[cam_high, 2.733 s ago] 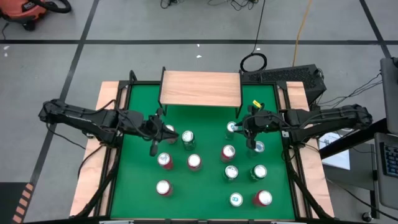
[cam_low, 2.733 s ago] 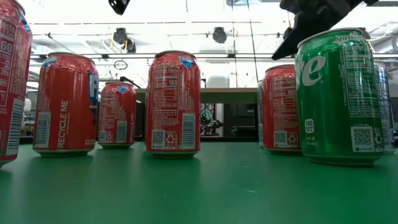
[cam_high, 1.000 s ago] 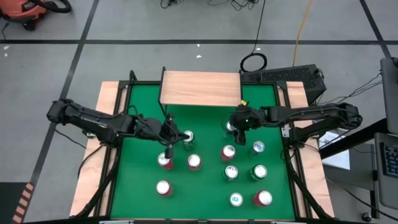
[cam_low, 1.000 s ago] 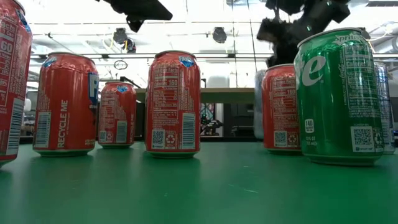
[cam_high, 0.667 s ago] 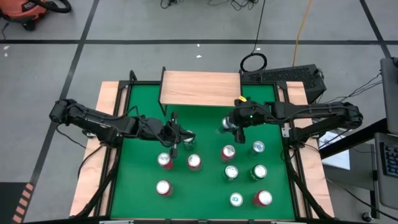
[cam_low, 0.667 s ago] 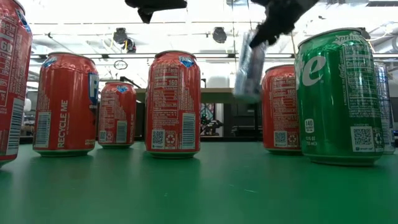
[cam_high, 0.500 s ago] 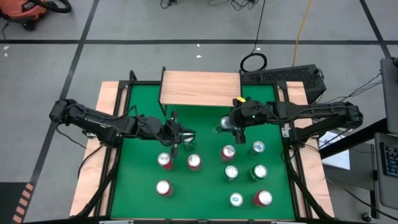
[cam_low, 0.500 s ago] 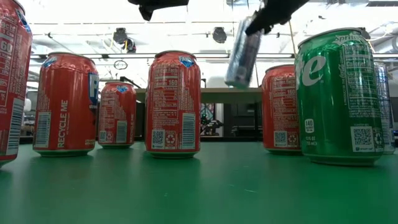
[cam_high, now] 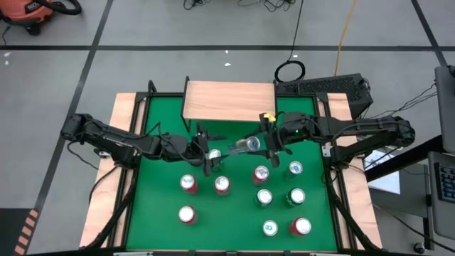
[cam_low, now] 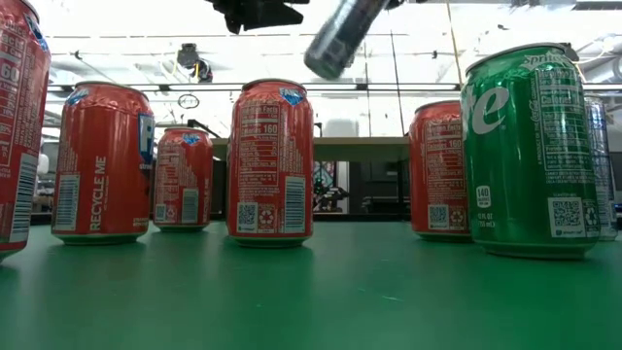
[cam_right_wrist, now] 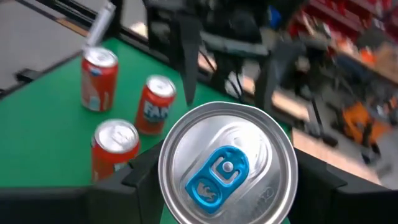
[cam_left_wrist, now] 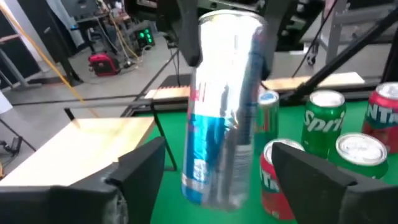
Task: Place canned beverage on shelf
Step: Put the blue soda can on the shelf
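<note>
My right end effector (cam_high: 264,144) was clamped on a slim silver-and-blue can (cam_high: 246,146), its two dark fingers (cam_right_wrist: 323,174) pressed against opposite sides of the can's body. The can was lifted clear of the green worktop (cam_high: 238,213) and tipped nearly flat, its top with the blue pull tab (cam_right_wrist: 217,176) facing my right wrist camera. From table height it hung high and slanted above the standing cans (cam_low: 337,37).

My left end effector (cam_high: 207,151) hovered just beside that can, on its far side from my right arm, with its fingers (cam_left_wrist: 146,168) spread wide and gripping nothing. In the left wrist view the raised can (cam_left_wrist: 225,106) filled the gap ahead of the fingers; I could not tell whether either finger touched it.

The shelf (cam_high: 229,101), a light wooden plank on thin black legs, stood at the far edge of the worktop, near the lifted can but apart from it, and its top was bare.

On the smooth green worktop stood upright cylindrical metal cans: a red can (cam_high: 188,183), another red can (cam_high: 222,185), a green can (cam_high: 264,197) and several more nearby. At table height a red can (cam_low: 269,160) and a green Sprite can (cam_low: 530,151) showed glossy printed sides.
</note>
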Controlling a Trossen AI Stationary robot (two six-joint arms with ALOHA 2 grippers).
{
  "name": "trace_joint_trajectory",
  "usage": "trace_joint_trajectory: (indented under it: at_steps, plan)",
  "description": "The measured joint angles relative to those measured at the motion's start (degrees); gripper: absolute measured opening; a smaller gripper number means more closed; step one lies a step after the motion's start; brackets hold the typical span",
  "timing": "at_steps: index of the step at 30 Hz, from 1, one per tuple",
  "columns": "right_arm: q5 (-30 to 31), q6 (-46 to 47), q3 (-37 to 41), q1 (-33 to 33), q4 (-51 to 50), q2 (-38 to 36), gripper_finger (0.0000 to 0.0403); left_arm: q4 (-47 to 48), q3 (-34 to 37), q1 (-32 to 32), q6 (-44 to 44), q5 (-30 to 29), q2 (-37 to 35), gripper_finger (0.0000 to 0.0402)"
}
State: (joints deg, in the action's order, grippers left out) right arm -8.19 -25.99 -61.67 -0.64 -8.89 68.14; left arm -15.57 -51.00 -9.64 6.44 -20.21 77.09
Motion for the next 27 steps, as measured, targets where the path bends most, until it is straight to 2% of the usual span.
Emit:
trace_joint_trajectory:
  at_steps: [3,8,13,17,24,27]
  plan:
    - [-2.37,-1.60,0.00,-0.01,2.98,0.00,0.0235,-0.61,0.00,0.39,0.00,-0.03,1.04,0.0309]
    - [-2.59,-3.69,0.00,0.01,4.36,0.04,0.0234,-0.83,0.00,0.98,0.00,0.52,2.78,0.0311]
    - [-5.35,-7.03,0.00,-0.03,4.43,0.04,0.0235,-1.95,0.00,1.72,-0.02,6.34,4.54,0.0308]
    - [-7.55,-7.97,0.00,0.01,5.94,0.04,0.0234,-3.65,0.00,1.85,0.02,6.83,5.48,0.0285]
    - [-7.87,-7.39,0.00,-0.03,6.03,0.04,0.0240,-4.40,0.00,1.77,0.29,8.03,5.48,0.0219]
    - [-8.33,-7.28,0.00,-0.03,6.12,0.12,0.0241,-4.65,0.00,1.67,0.09,8.55,5.48,0.0215]
